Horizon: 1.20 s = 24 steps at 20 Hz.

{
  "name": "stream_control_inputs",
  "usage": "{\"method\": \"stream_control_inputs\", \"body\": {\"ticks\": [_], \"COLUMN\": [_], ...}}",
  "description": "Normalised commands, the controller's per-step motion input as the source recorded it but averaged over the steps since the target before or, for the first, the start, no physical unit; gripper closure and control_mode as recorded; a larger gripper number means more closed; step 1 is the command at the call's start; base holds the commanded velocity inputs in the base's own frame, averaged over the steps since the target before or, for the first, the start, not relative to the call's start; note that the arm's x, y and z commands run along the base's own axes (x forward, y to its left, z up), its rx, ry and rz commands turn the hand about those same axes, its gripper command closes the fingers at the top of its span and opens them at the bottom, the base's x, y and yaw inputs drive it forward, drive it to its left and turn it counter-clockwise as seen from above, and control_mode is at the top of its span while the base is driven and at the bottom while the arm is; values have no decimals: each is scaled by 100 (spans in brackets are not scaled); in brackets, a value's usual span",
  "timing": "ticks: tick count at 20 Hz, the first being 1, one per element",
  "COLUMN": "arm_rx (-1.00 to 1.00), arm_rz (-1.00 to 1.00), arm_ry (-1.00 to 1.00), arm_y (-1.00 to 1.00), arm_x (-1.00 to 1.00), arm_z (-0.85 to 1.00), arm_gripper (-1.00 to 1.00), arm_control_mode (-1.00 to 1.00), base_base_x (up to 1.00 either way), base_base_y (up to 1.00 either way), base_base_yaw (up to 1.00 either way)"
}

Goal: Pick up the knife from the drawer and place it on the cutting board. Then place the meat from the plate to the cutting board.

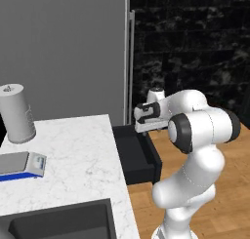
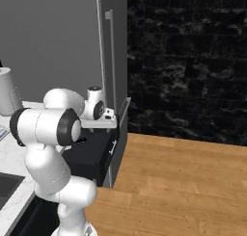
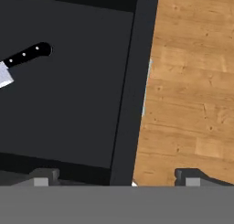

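Kitchen, black cabinetry against a dark stone wall, wood-plank floor (image 3: 192, 90): I see the drawer (image 3: 68, 90) pulled open, and the knife (image 3: 23, 59) lies flat on its dark bottom toward one side, black riveted handle fully in my hand view, silver blade cut off at the picture edge. My gripper (image 3: 116, 176) hangs above the drawer's front wall, jaws spread wide with nothing between them, one fingertip over the drawer and the other over the floor, well apart from the knife. White marble counter (image 1: 83, 155) beside the drawer carries a grey cylindrical canister (image 1: 17, 113), a flat scale (image 1: 19, 164) and a dark sink (image 1: 63, 223).
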Motion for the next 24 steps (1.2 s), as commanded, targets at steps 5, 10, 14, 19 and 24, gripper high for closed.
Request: {"method": "stream_control_inputs", "body": {"ticks": [5, 10, 14, 19, 24], "arm_rx": [0, -1, -1, 0, 0], "arm_rz": [3, 2, 1, 0, 0], "arm_ry": [3, 5, 3, 0, 0], "arm_y": [0, 0, 0, -1, -41], "arm_x": [19, 11, 9, 0, 0], "arm_z": [-83, -64, -55, -6, 0], "arm_gripper": [-100, -100, -100, -100, -100], "arm_control_mode": [-100, -100, -100, -100, -100], "base_base_x": [0, 0, 0, 0, 0], "base_base_y": [0, 0, 0, 0, 0], "base_base_yaw": [0, 0, 0, 0, 0]}}
